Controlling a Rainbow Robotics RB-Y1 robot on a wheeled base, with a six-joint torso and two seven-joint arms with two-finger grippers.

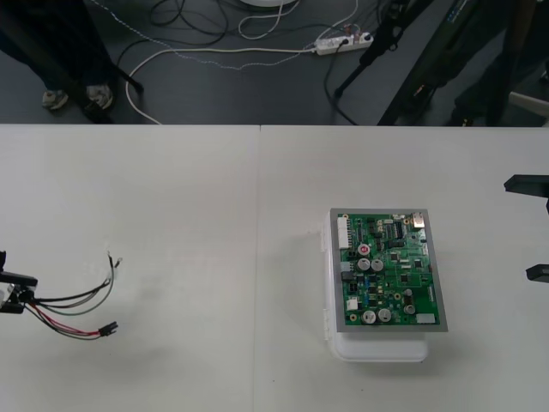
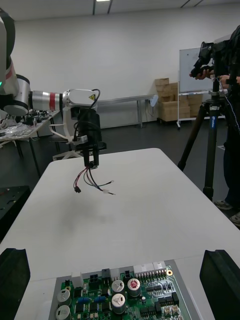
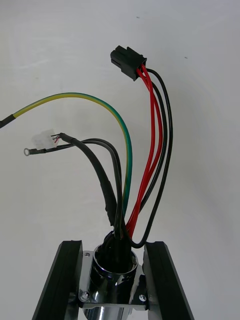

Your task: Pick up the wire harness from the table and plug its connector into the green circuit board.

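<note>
My left gripper [image 1: 7, 293] is at the table's far left edge, shut on the round metal socket [image 3: 113, 270] of the wire harness [image 1: 75, 311]. The socket sits between the two black fingers [image 3: 64, 280]. Red, black and green wires fan out from it, and the small black plug [image 3: 127, 61] hangs free at their end. In the right wrist view the left gripper [image 2: 90, 156] holds the harness [image 2: 91, 181] above the table, apart from the board. The green circuit board [image 1: 388, 269] lies on its white base [image 1: 379, 347] right of centre. My right gripper [image 1: 532, 228] waits open at the right edge.
Bare light table [image 1: 206, 223] lies between the harness and the board, with a seam down its middle. Beyond the far edge, cables and a power strip [image 1: 341, 41] lie on the dark floor.
</note>
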